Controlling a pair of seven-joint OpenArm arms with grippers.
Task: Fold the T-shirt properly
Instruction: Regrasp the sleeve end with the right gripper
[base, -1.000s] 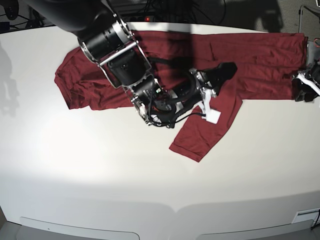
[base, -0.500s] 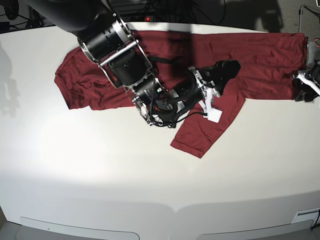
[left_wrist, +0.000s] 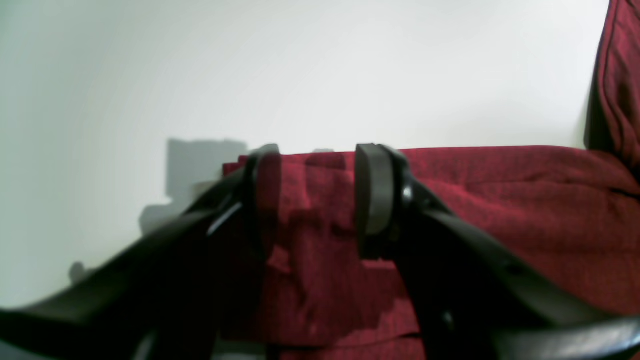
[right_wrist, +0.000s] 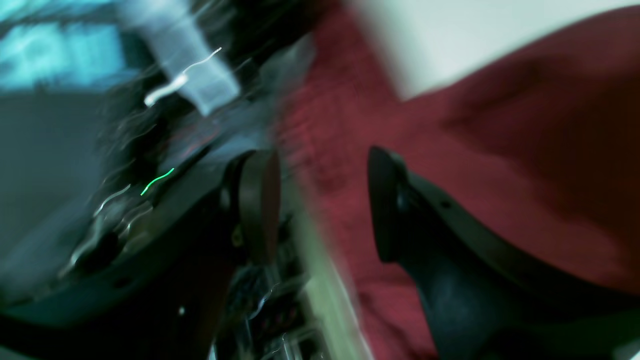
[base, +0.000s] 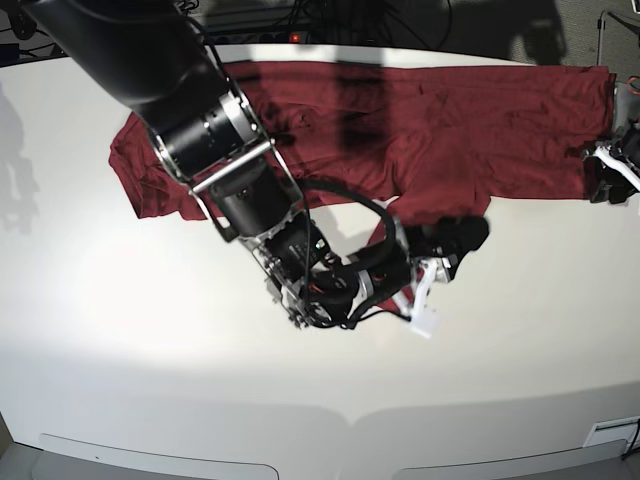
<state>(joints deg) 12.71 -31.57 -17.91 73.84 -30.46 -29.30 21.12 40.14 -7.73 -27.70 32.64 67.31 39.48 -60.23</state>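
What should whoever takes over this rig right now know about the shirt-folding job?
Left tool: open, low over one end of the shirt, gripping nothing.
Right tool: open and empty, near the shirt's front edge at its middle.
Shirt: spread lengthwise along the far side of the table, wrinkled; the right arm hides part of it.
Done: no finished fold shows.
Left: fold sleeves and body, then tidy.

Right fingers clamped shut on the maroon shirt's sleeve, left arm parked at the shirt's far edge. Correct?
Not quite. The right gripper is open: the right wrist view shows a clear gap between its fingers, with the T-shirt behind them. The left gripper does sit at the shirt's edge.
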